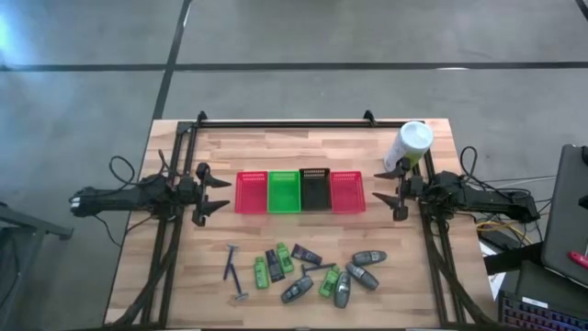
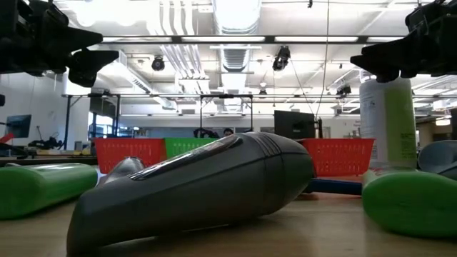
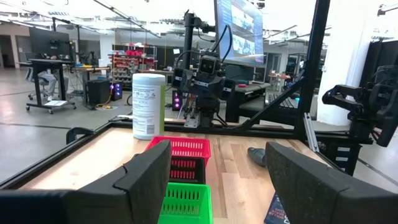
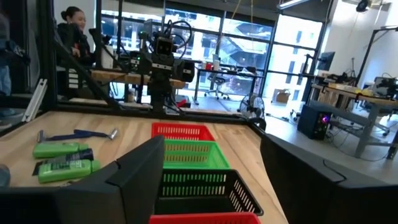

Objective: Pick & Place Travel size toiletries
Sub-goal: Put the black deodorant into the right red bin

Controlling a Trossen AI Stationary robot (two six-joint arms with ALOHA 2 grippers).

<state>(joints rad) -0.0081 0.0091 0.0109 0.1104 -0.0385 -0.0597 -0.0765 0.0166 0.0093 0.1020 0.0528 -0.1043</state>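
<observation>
- Left hand (image 1: 217,194) parked at 9 o'clock of the basket row, fingers spread, grasping nothing
- Right hand (image 1: 390,191) at 3 o'clock of the row, just beside the white-and-green canister (image 1: 410,145); fingers apart, nothing between them
- Travel size toiletries (image 1: 303,272) lie loose on the surface (image 1: 184,285) at 6 o'clock of the baskets (image 1: 300,191): razors (image 1: 233,271) toward 8 o'clock, green packets (image 1: 273,267) and dark tubes mid-cluster, grey bottles (image 1: 364,267) toward 5 o'clock
- Nothing binned yet; judged step: first reach
- Advice: take an outlying item first, e.g. a grey bottle for the right hand; items mid-cluster touch, so approach from above, fingers across the short axis
- Risk: razors lie flat and thin, likely to slip
</observation>
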